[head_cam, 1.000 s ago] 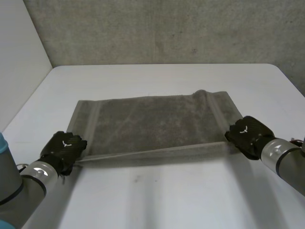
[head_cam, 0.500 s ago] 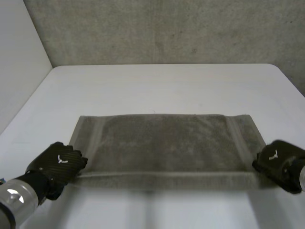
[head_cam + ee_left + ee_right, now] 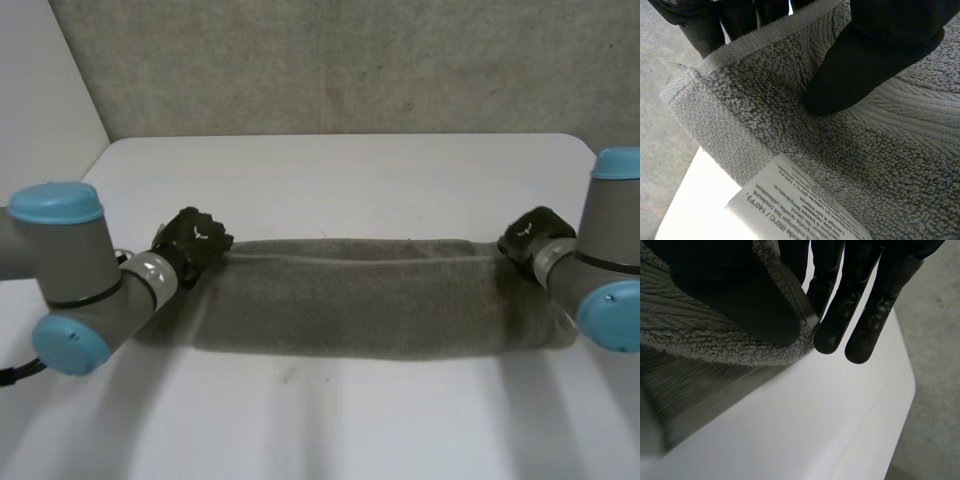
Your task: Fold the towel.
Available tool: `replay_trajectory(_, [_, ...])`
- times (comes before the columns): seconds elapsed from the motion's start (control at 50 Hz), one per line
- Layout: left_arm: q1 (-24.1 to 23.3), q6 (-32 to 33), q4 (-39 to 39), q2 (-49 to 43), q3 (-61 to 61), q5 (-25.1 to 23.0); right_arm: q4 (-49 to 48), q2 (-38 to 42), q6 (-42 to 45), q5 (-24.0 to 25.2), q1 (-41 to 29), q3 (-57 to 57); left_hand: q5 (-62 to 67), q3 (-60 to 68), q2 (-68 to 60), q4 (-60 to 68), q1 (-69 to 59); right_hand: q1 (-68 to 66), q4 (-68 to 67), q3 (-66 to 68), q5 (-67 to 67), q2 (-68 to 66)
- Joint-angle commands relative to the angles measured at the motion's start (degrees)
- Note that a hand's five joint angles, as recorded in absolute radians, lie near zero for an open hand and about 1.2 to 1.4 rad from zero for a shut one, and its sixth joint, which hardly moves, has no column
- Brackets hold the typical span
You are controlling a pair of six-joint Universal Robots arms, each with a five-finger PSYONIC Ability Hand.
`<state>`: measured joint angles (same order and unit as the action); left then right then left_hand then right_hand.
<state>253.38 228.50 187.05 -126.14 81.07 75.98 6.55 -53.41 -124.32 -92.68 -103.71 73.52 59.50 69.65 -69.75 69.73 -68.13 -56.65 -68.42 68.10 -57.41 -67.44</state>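
Where the left arm (image 3: pixel 70 270) ends: left hand (image 3: pixel 190 240) at the towel's (image 3: pixel 350 300) far left corner.
Left fingers (image 3: pixel 702 30): behind the hem, thumb pressed onto the terry in front, clamped on the towel.
Tag (image 3: pixel 795 207): white, printed, at the towel's edge just past the thumb tip.
Towel: grey, a long doubled band across the middle of the white desk (image 3: pixel 350 170), stretched from hand to hand.
Right hand (image 3: pixel 530 238): at the far right corner.
Right fingers (image 3: pixel 837 315): straight behind the hem, thumb on the terry, pinching the towel's edge between them.
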Motion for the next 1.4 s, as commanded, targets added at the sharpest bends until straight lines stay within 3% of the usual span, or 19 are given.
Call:
replay_trajectory(0.02, [-0.17,0.01,-0.02,-7.35,-9.95,2.77,-5.4,6.02,0.13,-0.65,-0.96,-6.8,10.5,10.35,-10.25,10.27,-11.87,-23.35,-11.58,11.9,-12.59,-12.56])
replay_trajectory(0.34, [-0.26,0.01,0.25,-13.51,-19.02,3.21,-9.1,12.8,0.57,-0.92,-1.14,-14.19,10.5,10.35,-10.25,10.27,-11.87,-23.35,-11.58,11.9,-12.59,-12.56])
replay_trajectory(0.36, [-0.26,0.01,0.25,-13.69,-19.02,3.21,-9.1,12.89,0.66,-0.92,-1.23,-14.28,2.36,2.21,-2.12,2.13,-3.73,0.07,11.85,-11.53,10.83,10.86])
replay_trajectory(0.38, [-0.26,0.01,0.25,-13.69,-19.02,3.21,-9.1,12.89,0.66,-0.92,-1.23,-14.28,2.28,2.13,-2.03,2.05,-3.65,0.3,12.08,-11.76,11.06,11.09])
replay_trajectory(0.4, [-0.26,0.01,0.25,-13.69,-18.93,3.21,-9.28,12.8,0.57,-0.92,-1.31,-14.37,-27.86,-28.01,28.11,-28.1,26.49,30.94,42.72,-42.4,41.7,41.73])
replay_trajectory(0.42, [-0.26,0.01,0.25,-13.69,-18.93,3.21,-9.28,12.8,0.57,-0.92,-1.32,-14.37,-28.17,-28.31,28.41,-28.4,26.79,31.25,43.03,-42.71,42.01,42.04])
replay_trajectory(0.44, [-0.26,0.1,0.25,-13.6,-18.85,3.47,-9.89,12.45,0.48,-0.92,-1.32,-14.45,-41.49,-41.64,41.74,-41.72,40.12,46.65,58.42,-58.1,57.41,57.44])
replay_trajectory(0.64, [-0.26,-1.39,0.33,-8.94,-18.67,7.26,-15.78,4.1,-0.57,-0.74,-0.88,-12.78,-55.08,-55.23,55.33,-55.31,53.71,46.65,58.42,-58.1,57.41,57.44])
replay_trajectory(0.86, [-0.08,-18.8,0.25,5.56,-11.46,7.08,-13.85,-10.67,-11.12,0.31,-0.52,-2.24,-55.42,-55.57,55.66,-55.65,54.05,46.65,58.42,-58.1,57.41,57.44])
replay_trajectory(0.9, [0.44,-24.3,0.33,10.89,-5.87,6.73,-9.74,-13.99,-14.01,2.84,-0.26,2.22,-55.59,-55.73,55.83,-55.82,54.21,46.65,58.42,-58.1,57.41,57.44])
replay_trajectory(1.02, [0.88,-31.28,1.04,17.51,3.57,5.15,-2.33,-18.31,-18.59,7.87,3.78,9.01,-55.75,-55.9,56.0,-55.99,54.38,46.65,58.42,-58.1,57.41,57.44])
replay_trajectory(1.1, [2.46,-36.71,2.7,23.2,13.29,1.64,0.56,-21.82,-23.76,14.26,7.99,15.93,-56.09,-56.24,56.33,-56.32,54.72,46.65,58.42,-58.1,57.41,57.44])
replay_trajectory(1.22, [4.66,-43.92,8.31,29.28,24.72,-1.0,-1.18,-22.27,-24.39,20.78,13.26,24.64,-56.6,-56.74,56.84,-56.83,55.23,40.03,51.81,-51.49,50.79,50.82])
replay_trajectory(1.4, [6.07,-46.48,15.54,31.05,30.9,-1.09,-11.3,-21.56,-24.31,22.37,16.26,31.6,-56.6,-56.74,56.84,-56.83,55.23,25.87,37.65,-37.33,36.63,36.66])
